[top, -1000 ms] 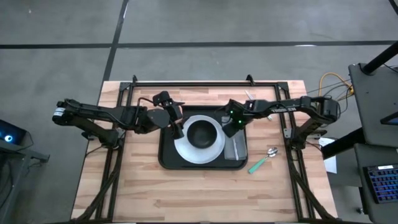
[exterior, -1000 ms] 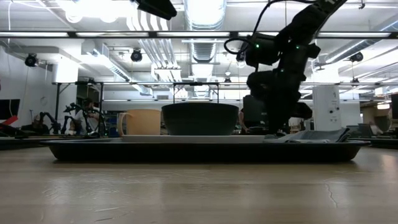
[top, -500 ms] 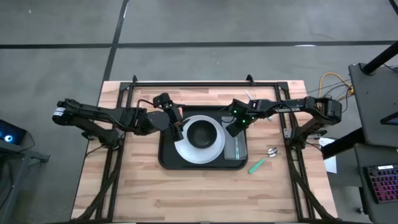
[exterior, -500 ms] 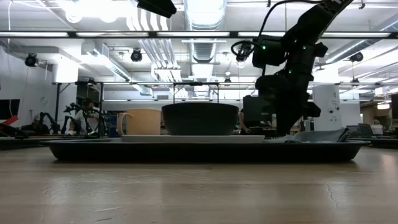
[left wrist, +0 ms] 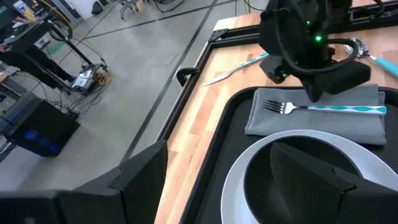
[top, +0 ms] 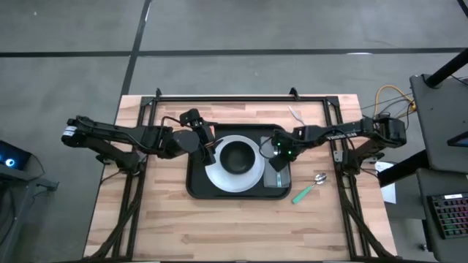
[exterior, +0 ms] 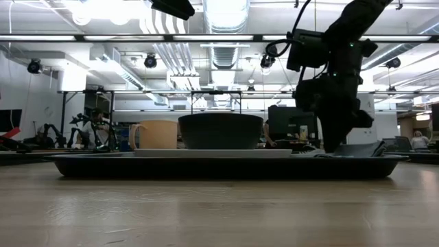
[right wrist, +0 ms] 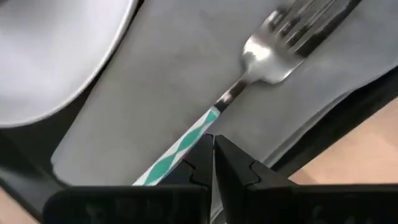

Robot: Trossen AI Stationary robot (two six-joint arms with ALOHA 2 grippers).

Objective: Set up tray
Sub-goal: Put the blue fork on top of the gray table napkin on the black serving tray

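The left hand (top: 212, 150) hangs over the left part of the tray (top: 196, 183), its fingers spread wide and holding nothing; in the left wrist view they frame part of the rim of the white plate (left wrist: 249, 177). A tan mug (exterior: 155, 134) shows in the low view toward the left of the tray, behind the plate.

The tray, black with a raised rim, lies on the wooden surface (top: 219, 226) at about its middle. On it sits the white plate, and on the plate a dark bowl (top: 238, 155), upright.

To the right of the plate, still inside the tray, lies a grey napkin (top: 278, 175), flat against the tray's right side. A fork (left wrist: 323, 108) with a teal and white patterned handle lies on the napkin, its tines pointing toward the far side of the surface.

The right hand (top: 276, 152) is low over the middle of the napkin, its fingers pressed together with nothing between them; the right wrist view shows the closed tips just above the fork's handle (right wrist: 186, 146).

Right of the tray, on the bare wood, lie a spoon (top: 311, 186) with a teal handle and, farther back, a knife (top: 295, 115).
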